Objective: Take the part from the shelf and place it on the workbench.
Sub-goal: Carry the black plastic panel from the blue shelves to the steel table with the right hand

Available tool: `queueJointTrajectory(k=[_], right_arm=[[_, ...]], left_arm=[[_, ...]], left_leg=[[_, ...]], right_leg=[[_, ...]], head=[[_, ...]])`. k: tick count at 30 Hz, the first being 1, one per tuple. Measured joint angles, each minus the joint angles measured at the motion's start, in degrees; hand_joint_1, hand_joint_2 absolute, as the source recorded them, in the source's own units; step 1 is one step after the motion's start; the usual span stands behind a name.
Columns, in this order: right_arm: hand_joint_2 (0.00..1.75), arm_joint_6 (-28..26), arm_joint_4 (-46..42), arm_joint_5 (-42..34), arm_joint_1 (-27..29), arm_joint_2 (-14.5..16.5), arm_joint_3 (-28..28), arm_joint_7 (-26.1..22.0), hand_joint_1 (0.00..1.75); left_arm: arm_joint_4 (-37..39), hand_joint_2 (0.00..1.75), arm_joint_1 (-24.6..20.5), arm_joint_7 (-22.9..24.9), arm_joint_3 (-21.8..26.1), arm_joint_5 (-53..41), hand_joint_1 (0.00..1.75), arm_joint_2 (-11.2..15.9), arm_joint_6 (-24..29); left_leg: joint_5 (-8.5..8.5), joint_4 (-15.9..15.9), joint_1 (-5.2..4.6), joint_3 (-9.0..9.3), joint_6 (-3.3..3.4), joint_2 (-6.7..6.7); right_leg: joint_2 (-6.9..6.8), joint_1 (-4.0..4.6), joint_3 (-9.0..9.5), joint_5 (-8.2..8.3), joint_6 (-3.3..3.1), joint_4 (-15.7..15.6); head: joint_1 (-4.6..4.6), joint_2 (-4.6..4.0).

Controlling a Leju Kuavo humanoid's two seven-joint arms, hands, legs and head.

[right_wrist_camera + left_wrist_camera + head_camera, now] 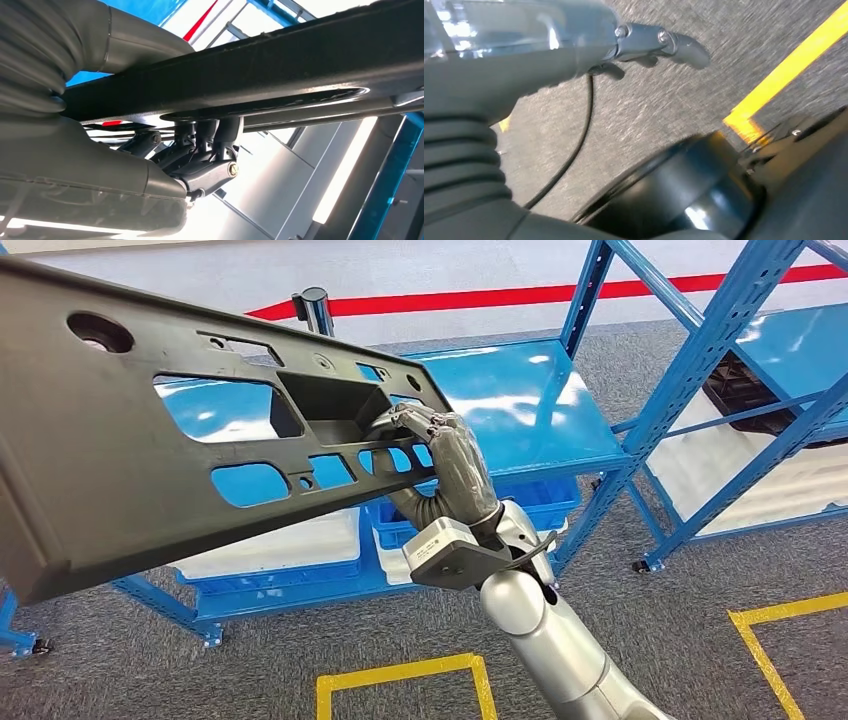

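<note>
While the right hand grips the part near its right end, the long dark panel hangs in the air, tilted — the near left end low and large in the head view, the far end higher. Fingers hook through one of the panel's cut-outs beside a sunken rectangular pocket; blue shelving shows through the other openings. Seen from the right wrist, the part runs as a dark bar across the right hand, with the thumb lying over one face and the darker fingers curled against the other, so the panel is clamped between them. Behind it stands a blue shelf, its glossy deck bare where visible, and a blue crate sits on the level below. A second blue rack to the right carries a dark object too cropped to identify. Grey carpet floor bears yellow tape lines; a red strip crosses the pale floor beyond. The left hand hangs over the carpet beside a yellow line — fingers open and nearly straight, nothing in them.
</note>
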Motion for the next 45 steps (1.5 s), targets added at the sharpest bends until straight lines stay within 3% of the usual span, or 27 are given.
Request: queueJointTrajectory(k=[2, 4, 6, 9, 10, 11, 12, 14, 16, 19, 21, 24, 25, 26, 27, 29, 31, 32, 34, 36, 37, 39, 40, 41, 42, 43, 45], right_arm=[[1.75, 0.00, 0.00, -0.18, -0.01, 0.01, 0.04, -0.02, 1.75], [1.75, 0.00, 0.00, -0.44, -0.01, 0.01, 0.08, -0.05, 1.75], [1.75, 0.03, 0.00, -0.64, -0.06, 0.01, 0.11, -0.09, 1.75], [1.75, 0.07, 0.00, -0.84, -0.05, 0.00, 0.22, -0.11, 1.75], [1.75, 0.07, 0.01, -0.91, -0.04, -0.01, 0.25, -0.10, 1.75], [1.75, 0.07, 0.01, -0.98, -0.04, -0.01, 0.28, -0.10, 1.75], [1.75, 0.07, 0.01, -1.05, -0.05, -0.01, 0.31, -0.10, 1.75], [1.75, 0.07, 0.00, -1.14, -0.17, 0.02, 0.37, -0.10, 1.75], [1.75, 0.07, 0.00, -1.19, -0.36, 0.15, 0.45, -0.11, 1.75], [1.75, 0.07, 0.00, -1.25, -0.44, 0.30, 0.55, -0.11, 1.75], [1.75, 0.08, 0.00, -1.27, -0.48, 0.42, 0.56, -0.10, 1.75], [1.75, 0.09, 0.10, -1.37, -0.51, 0.50, 0.57, -0.10, 1.75], [1.75, 0.09, 0.19, -1.41, -0.51, 0.50, 0.59, -0.10, 1.75], [1.75, 0.10, 0.27, -1.46, -0.50, 0.50, 0.61, -0.10, 1.75], [1.75, 0.10, 0.33, -1.53, -0.49, 0.50, 0.62, -0.10, 1.75], [1.75, 0.11, 0.39, -1.70, -0.49, 0.54, 0.63, -0.12, 1.75], [1.75, 0.11, 0.42, -1.84, -0.59, 0.68, 0.63, -0.16, 1.75], [1.75, 0.11, 0.43, -1.89, -0.64, 0.76, 0.65, -0.19, 1.75], [1.75, 0.11, 0.48, -1.97, -0.67, 0.86, 0.71, -0.20, 1.75], [1.75, 0.10, 0.51, -2.05, -0.71, 0.87, 0.80, -0.22, 1.75], [1.75, 0.10, 0.52, -2.08, -0.74, 0.87, 0.85, -0.24, 1.75], [1.75, 0.11, 0.58, -2.21, -0.79, 0.87, 0.94, -0.27, 1.75], [1.75, 0.11, 0.65, -2.28, -0.77, 0.86, 0.96, -0.28, 1.75], [1.75, 0.11, 0.75, -2.33, -0.75, 0.85, 0.97, -0.28, 1.75], [1.75, 0.11, 0.84, -2.35, -0.74, 0.84, 0.98, -0.28, 1.75], [1.75, 0.11, 0.90, -2.35, -0.74, 0.83, 0.99, -0.29, 1.75], [1.75, 0.11, 0.95, -2.35, -0.87, 0.86, 1.04, -0.33, 1.75]], left_arm=[[0.06, 1.75, 0.19, -0.01, -0.01, -0.01, 0.00, -0.03, 0.01], [0.08, 1.75, 0.37, -0.02, -0.01, 0.01, 0.00, -0.04, 0.01], [0.10, 1.75, 0.39, -0.02, -0.01, 0.02, 0.00, -0.05, 0.05], [0.10, 1.75, 0.39, -0.01, -0.01, 0.02, 0.00, -0.04, 0.18], [0.10, 1.75, 0.39, -0.01, -0.01, 0.02, 0.00, -0.04, 0.20], [0.10, 1.75, 0.39, -0.01, -0.01, 0.02, 0.00, -0.04, 0.21], [0.10, 1.75, 0.39, -0.01, -0.01, 0.02, 0.00, -0.04, 0.23], [0.10, 1.75, 0.38, -0.02, -0.01, 0.01, 0.00, -0.04, 0.25], [0.10, 1.75, 0.36, -0.03, -0.01, -0.02, 0.00, -0.04, 0.26], [0.10, 1.75, 0.34, -0.02, 0.00, -0.04, 0.00, -0.02, 0.28], [0.09, 1.75, 0.32, -0.04, 0.01, -0.04, 0.00, 0.01, 0.32], [0.08, 1.75, 0.04, -0.21, 0.02, -0.04, 0.00, 0.05, 0.36], [0.08, 1.75, -0.07, -0.25, 0.02, -0.05, 0.00, 0.05, 0.36], [0.08, 1.75, -0.14, -0.23, 0.02, -0.08, 0.00, 0.06, 0.36], [0.08, 1.75, -0.18, -0.20, 0.02, -0.12, 0.00, 0.06, 0.36], [0.09, 1.75, -0.16, -0.09, 0.02, -0.27, 0.00, 0.07, 0.35], [0.11, 1.75, -0.07, -0.02, 0.01, -0.42, 0.00, 0.08, 0.34], [0.12, 1.75, 0.00, -0.02, 0.01, -0.45, 0.00, 0.08, 0.34], [0.14, 1.75, 0.16, -0.02, -0.01, -0.48, 0.00, 0.07, 0.34], [0.16, 1.75, 0.25, -0.01, -0.01, -0.48, 0.00, 0.05, 0.34], [0.17, 1.75, 0.26, -0.01, -0.01, -0.49, 0.00, 0.04, 0.34], [0.17, 1.75, 0.24, -0.01, -0.01, -0.49, 0.00, 0.04, 0.34], [0.17, 1.75, 0.25, -0.01, -0.01, -0.50, 0.00, 0.04, 0.34], [0.17, 1.75, 0.26, -0.01, -0.01, -0.49, 0.00, 0.05, 0.34], [0.17, 1.75, 0.26, -0.02, -0.01, -0.49, 0.00, 0.05, 0.34], [0.17, 1.75, 0.25, -0.02, -0.01, -0.49, 0.00, 0.05, 0.34], [0.17, 1.75, 0.23, -0.04, -0.01, -0.49, 0.00, 0.04, 0.34]], left_leg=[[0.19, -1.44, -0.25, 0.18, 0.32, -0.20], [0.80, -1.67, -0.17, -0.43, 1.38, -0.17], [1.60, -1.90, -0.06, -1.21, 2.66, -0.02], [2.67, -1.88, -0.23, -2.68, 3.60, 0.19], [3.00, -1.87, -0.31, -3.14, 3.64, 0.22], [3.30, -1.86, -0.38, -3.53, 3.64, 0.22], [3.57, -1.86, -0.42, -3.84, 3.60, 0.20], [4.01, -1.85, -0.52, -4.22, 3.34, 0.14], [4.57, -1.86, -0.65, -4.53, 2.73, 0.11], [5.32, -1.91, -0.72, -5.09, 1.67, 0.14], [3.30, -0.05, -0.78, -5.97, 1.29, 0.13], [-3.79, 10.16, -0.92, -8.55, 1.14, 0.09], [-4.96, 13.15, -0.93, -8.88, 1.11, 0.09], [-4.90, 14.28, -0.92, -8.39, 1.08, 0.10], [-3.84, 13.30, -0.88, -7.04, 1.08, 0.11], [-0.84, 6.01, -0.72, -2.33, 1.08, 0.13], [0.29, -0.75, -0.86, 1.17, 1.18, 0.03], [0.12, -2.20, -0.98, 1.65, 1.25, -0.05], [0.24, -2.81, -1.06, 1.19, 1.63, -0.15], [0.90, -3.14, -0.84, 0.51, 2.64, -0.01], [1.36, -3.29, -0.72, 0.06, 3.24, 0.10], [2.17, -3.22, -0.69, -0.94, 3.86, 0.23], [2.51, -3.10, -0.70, -1.48, 3.94, 0.28], [2.80, -2.96, -0.70, -1.99, 3.94, 0.32], [3.07, -2.81, -0.70, -2.46, 3.91, 0.35], [3.29, -2.69, -0.70, -2.82, 3.83, 0.34], [3.69, -2.53, -0.77, -3.27, 3.54, 0.30]], right_leg=[[0.01, 0.22, -0.55, 0.82, 0.68, 0.02], [0.02, 0.23, -0.86, 1.22, 1.16, -0.11], [0.04, 0.18, -1.90, -1.20, 1.49, 2.18], [0.05, 0.18, -5.18, -7.85, 1.62, 12.45], [0.05, 0.18, -5.58, -8.69, 1.61, 14.86], [0.05, 0.20, -5.07, -8.43, 1.57, 15.37], [0.05, 0.22, -3.61, -7.29, 1.49, 13.87], [0.06, 0.36, 1.54, -4.31, 1.14, 5.98], [0.12, 0.66, 5.17, -3.06, 0.85, -0.29], [0.20, 0.65, 5.19, -2.97, 0.58, -1.70], [0.13, 0.22, 4.46, -2.43, 0.04, -2.01], [-0.05, 0.27, 3.15, -1.36, -0.80, -1.96], [-0.08, 0.37, 2.65, -1.01, -0.91, -1.84], [-0.09, 0.43, 2.11, -0.68, -0.95, -1.67], [-0.08, 0.44, 1.59, -0.37, -0.92, -1.49], [-0.04, 0.36, 0.75, 0.10, -0.64, -1.13], [-0.03, 0.42, -0.02, 0.71, -0.08, -0.83], [-0.05, 0.48, -0.39, 1.11, 0.19, -0.75], [-0.04, 0.62, -0.96, 1.90, 0.70, -0.75], [0.02, 0.66, -1.64, 0.73, 1.22, 0.15], [0.06, 0.66, -2.35, -1.15, 1.44, 2.09], [0.08, 0.54, -4.51, -6.03, 1.67, 9.12], [0.08, 0.50, -5.47, -7.73, 1.72, 12.80], [0.08, 0.49, -5.76, -8.30, 1.75, 15.03], [0.08, 0.48, -5.00, -7.75, 1.76, 15.07], [0.08, 0.48, -3.09, -6.33, 1.71, 12.66], [0.11, 0.59, 2.23, -3.46, 1.44, 4.40]], head=[[-0.05, 0.00], [0.17, 0.00], [0.66, 0.00], [1.83, 0.00], [2.10, 0.00], [2.34, 0.00], [2.57, 0.00], [3.08, 0.00], [3.42, 0.00], [3.31, 0.00], [2.70, 0.00], [1.13, 0.00], [0.82, 0.00], [0.63, 0.00], [0.51, 0.00], [0.33, 0.00], [0.16, 0.00], [0.10, 0.00], [0.11, 0.00], [0.26, 0.00], [0.51, 0.00], [1.16, 0.00], [1.47, 0.00], [1.73, 0.00], [1.97, 0.00], [2.23, 0.00], [2.72, 0.00]])
